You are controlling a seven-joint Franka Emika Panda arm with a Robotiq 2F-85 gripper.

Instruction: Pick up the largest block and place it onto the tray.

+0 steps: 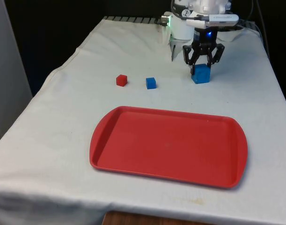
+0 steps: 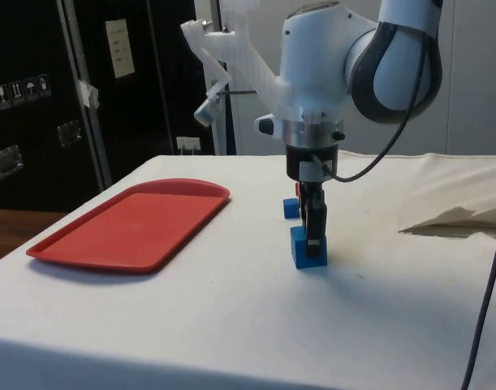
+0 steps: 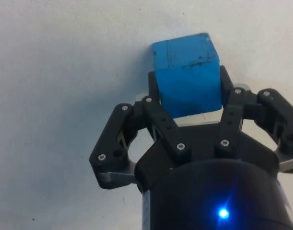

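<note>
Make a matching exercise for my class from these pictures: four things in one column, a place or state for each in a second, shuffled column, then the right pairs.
Things
1. large blue block
2. small blue block
3. red block
4. tray

Places or states
A. lies nearest the camera in the front view, nothing on it
B. sits between the other two blocks
C. stands between the fingers of the gripper
D. farthest block towards the front view's left

Pairs: 1-C, 2-B, 3-D, 4-A
</note>
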